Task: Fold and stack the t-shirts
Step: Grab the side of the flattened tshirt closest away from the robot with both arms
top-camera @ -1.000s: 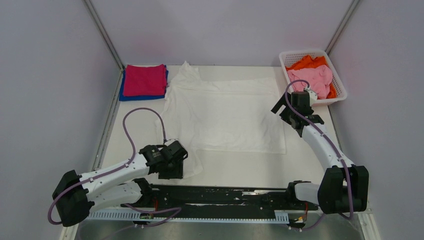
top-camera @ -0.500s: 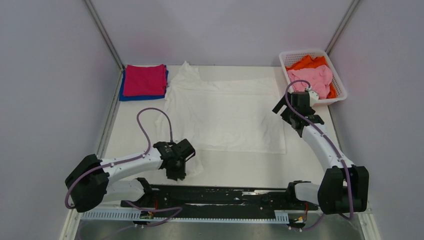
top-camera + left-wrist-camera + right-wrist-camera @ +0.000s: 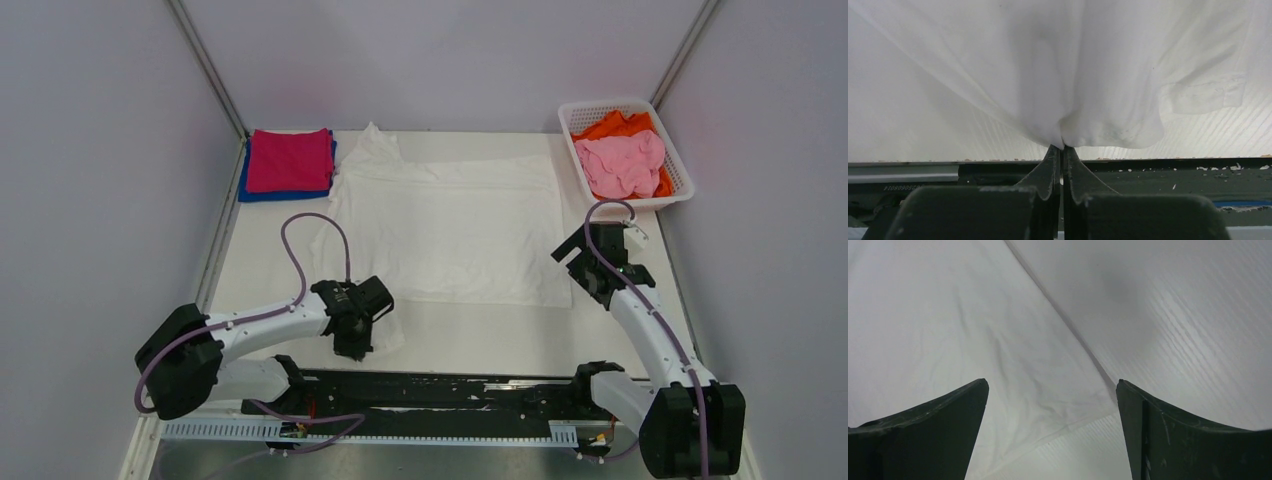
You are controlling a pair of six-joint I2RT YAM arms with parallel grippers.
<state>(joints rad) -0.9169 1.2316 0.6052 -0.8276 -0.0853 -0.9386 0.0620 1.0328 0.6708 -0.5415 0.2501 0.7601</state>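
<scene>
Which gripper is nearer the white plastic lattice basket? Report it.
Right. The right gripper hangs open in front of the white plastic lattice basket, above the near right corner of the large white t-shirt; the left gripper pinches its near left corner, far leftward.

white tee (image 3: 450, 230) spread flat, magenta tee (image 3: 290, 160) folded atop blue tee (image 3: 270, 195)

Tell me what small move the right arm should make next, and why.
Probably lower the right claw onto the near right corner of the large white cloth t-shirt and close it. The claw hangs open above that corner, while the left claw is shut on the shirt's near left edge, so a matching grip looks needed for the fold.
</scene>
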